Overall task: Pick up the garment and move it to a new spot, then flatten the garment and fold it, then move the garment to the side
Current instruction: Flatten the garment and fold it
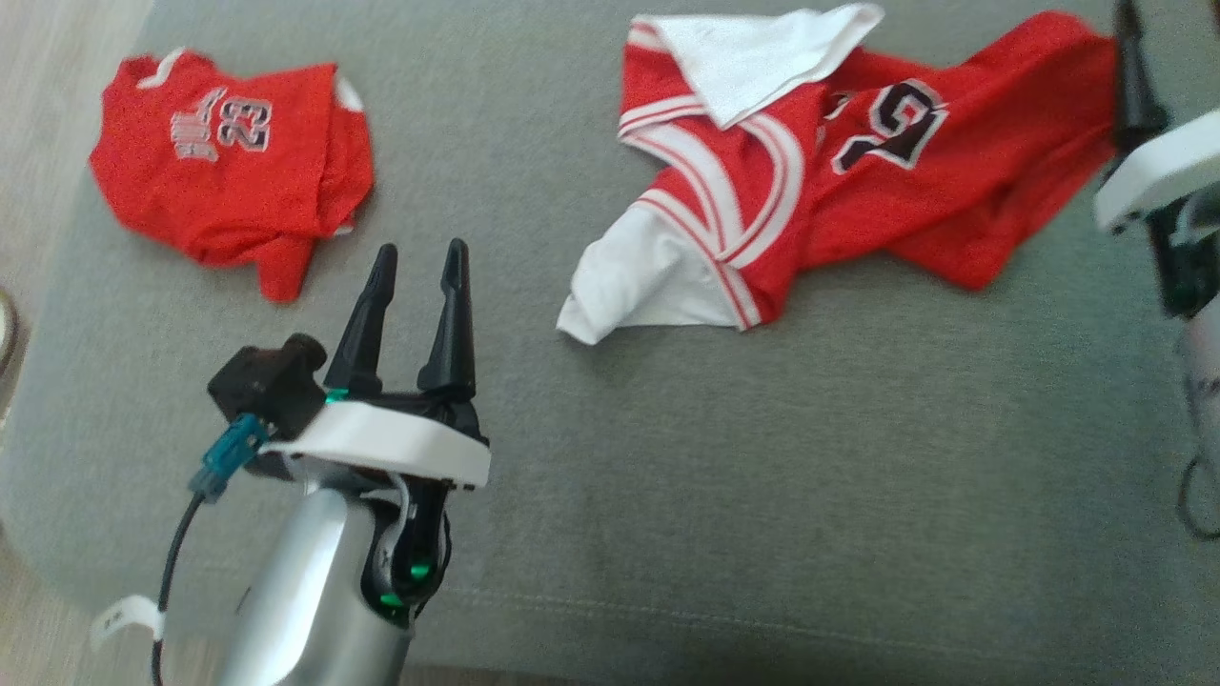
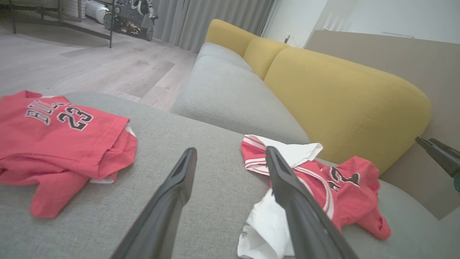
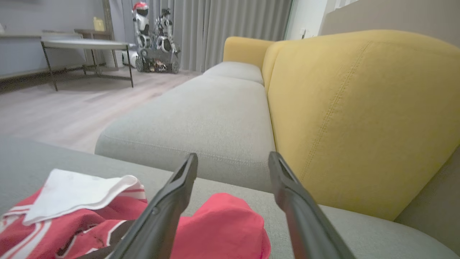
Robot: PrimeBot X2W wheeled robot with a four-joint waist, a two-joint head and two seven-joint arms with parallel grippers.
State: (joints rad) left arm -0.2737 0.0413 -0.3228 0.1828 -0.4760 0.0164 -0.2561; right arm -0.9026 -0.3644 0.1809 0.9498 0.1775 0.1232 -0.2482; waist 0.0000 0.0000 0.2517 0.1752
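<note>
Hovering at about 2 o'clock in the head view, the right gripper (image 3: pixel 233 156) has its fingers spread wide with nothing between them, poised over the red end of the crumpled jersey (image 1: pixel 810 171); whether the tips touch the cloth I cannot tell. That jersey lies bunched at about 1 o'clock on the grey sofa seat (image 1: pixel 762 476), its white lining (image 1: pixel 762 52) flipped over at the top and again at the lower left corner. The left gripper (image 1: pixel 419 250), at 9 o'clock, is also open and empty, well apart from both garments. A folded jersey (image 1: pixel 229 162) rests at 10 o'clock. The pickup looks not yet begun. The main risk, as I judge it, is a shallow pinch: closing on only the outer layer at this edge would let the rest trail and twist, making the later flattening harder. Pressing too low could catch the seat fabric along with the cloth. The yellow backrest (image 3: pixel 359 108) stands off to the right, so a lift that way could snag there. A wide sweep of the left arm could also disturb the folded jersey.
</note>
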